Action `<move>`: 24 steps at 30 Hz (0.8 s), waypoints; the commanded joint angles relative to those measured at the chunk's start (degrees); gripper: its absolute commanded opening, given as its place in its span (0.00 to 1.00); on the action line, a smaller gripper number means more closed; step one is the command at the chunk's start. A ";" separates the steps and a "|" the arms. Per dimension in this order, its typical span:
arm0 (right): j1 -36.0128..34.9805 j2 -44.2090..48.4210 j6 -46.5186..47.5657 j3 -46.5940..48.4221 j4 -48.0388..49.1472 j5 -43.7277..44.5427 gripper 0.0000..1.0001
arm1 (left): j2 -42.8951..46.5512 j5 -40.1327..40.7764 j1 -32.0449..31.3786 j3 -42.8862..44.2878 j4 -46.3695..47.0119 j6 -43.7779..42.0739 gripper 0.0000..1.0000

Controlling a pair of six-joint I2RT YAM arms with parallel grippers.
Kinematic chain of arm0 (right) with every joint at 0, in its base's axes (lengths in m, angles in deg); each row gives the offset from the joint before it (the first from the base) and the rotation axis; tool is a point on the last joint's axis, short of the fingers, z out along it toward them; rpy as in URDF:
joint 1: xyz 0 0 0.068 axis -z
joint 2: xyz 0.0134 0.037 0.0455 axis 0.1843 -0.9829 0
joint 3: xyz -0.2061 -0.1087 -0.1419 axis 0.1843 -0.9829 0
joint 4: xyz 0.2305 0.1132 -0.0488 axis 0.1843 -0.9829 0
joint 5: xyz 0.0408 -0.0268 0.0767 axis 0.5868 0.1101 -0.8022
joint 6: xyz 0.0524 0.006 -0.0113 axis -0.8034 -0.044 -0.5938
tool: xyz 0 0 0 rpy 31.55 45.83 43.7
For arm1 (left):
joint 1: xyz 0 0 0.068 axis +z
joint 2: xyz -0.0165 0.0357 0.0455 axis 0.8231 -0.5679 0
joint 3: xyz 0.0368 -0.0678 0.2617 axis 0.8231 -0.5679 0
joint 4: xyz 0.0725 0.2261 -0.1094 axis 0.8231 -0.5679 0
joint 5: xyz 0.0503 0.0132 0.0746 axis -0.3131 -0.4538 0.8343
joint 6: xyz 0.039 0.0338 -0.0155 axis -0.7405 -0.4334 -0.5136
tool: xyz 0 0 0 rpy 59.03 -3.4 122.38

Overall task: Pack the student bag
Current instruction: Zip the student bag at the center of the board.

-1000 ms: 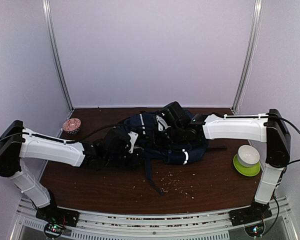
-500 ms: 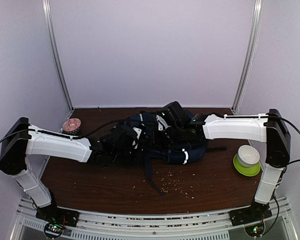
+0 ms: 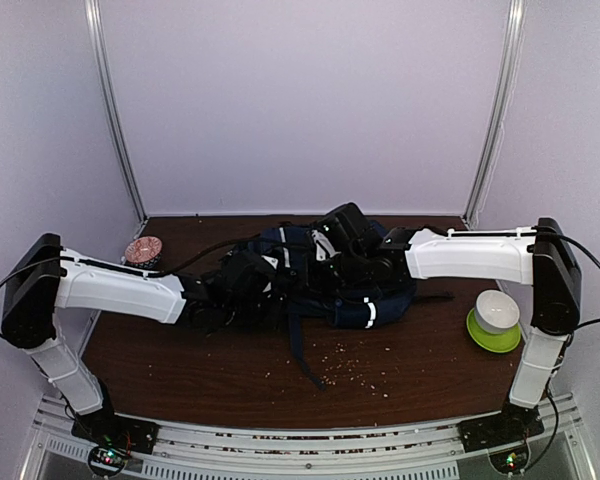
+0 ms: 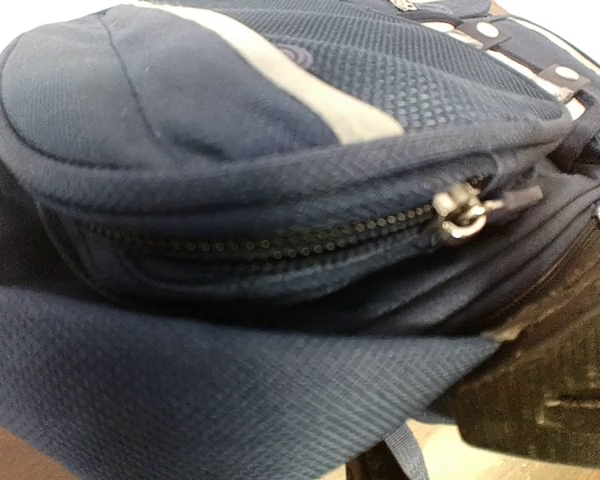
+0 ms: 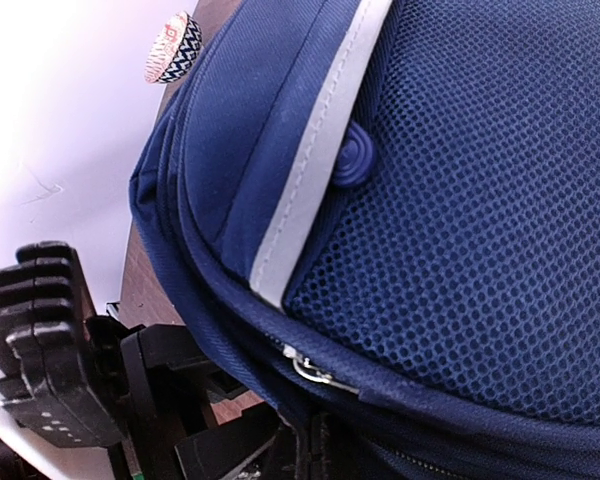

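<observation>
At centre of top view, student bag (image 3: 385,300) lies slumped on far half of table (image 3: 180,370), btwn both arms. Left gripper (image 3: 252,278) & right gripper (image 3: 352,262) are sunk into dark fabric, fingertips hidden. Right jaws are clenched, on what can't be told; left jaws' state can't be told. In left wrist view is a closed zip (image 4: 280,245) seen, w/ metal pull (image 4: 465,212) right of centre. Right wrist view gives mesh panel (image 5: 480,220), grey stripe (image 5: 310,170), patterned bowl (image 5: 173,45) upper left. Vs 1 s ago, left arm is shifted right, further into bag; bag & right arm are unchanged.
</observation>
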 commanded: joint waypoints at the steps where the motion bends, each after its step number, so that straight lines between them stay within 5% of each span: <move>1: -0.98 2.17 -1.07 0.98 6.28 -2.80 0.00 | 0.26 3.47 1.09 1.71 0.21 0.91 0.23; 24: -0.94 2.05 -0.97 1.21 6.41 -2.88 0.00 | 0.19 -5.77 1.36 1.60 5.84 -0.71 0.21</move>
